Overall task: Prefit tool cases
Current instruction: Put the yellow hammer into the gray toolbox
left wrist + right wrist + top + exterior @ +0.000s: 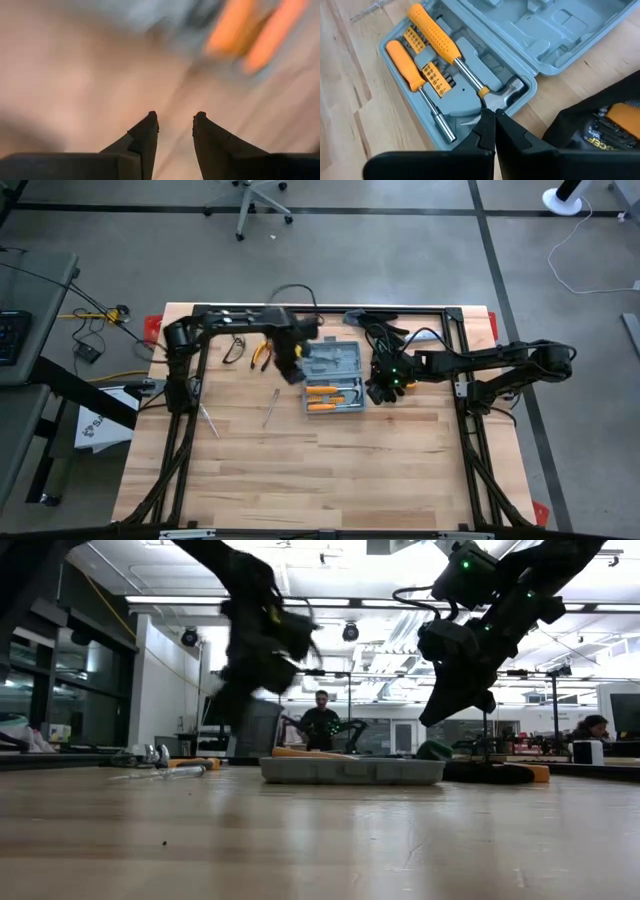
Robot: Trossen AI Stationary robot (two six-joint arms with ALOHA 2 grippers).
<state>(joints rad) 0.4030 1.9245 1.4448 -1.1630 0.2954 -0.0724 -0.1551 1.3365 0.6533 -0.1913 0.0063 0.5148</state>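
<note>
Closed, empty fingertips of the right pincer (492,122) hover just above the hammer (455,55) lying in the tool case (333,377). That grey-blue case lies open on the worktop (320,470), with an orange-handled driver (415,80) beside the hammer in its tray. At the case's left edge, the left pincer (175,122) hangs with a narrow gap between its fingers, holding nothing. Left of the case lie loose tools (268,409).

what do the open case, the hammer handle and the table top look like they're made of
Case: probably moulded plastic, matte grey-blue, with formed recesses.
Hammer handle: orange, dimpled, likely rubber or plastic grip; its shaft looks like shiny metal.
Table top: light wood planks with visible grain and seams.
</note>
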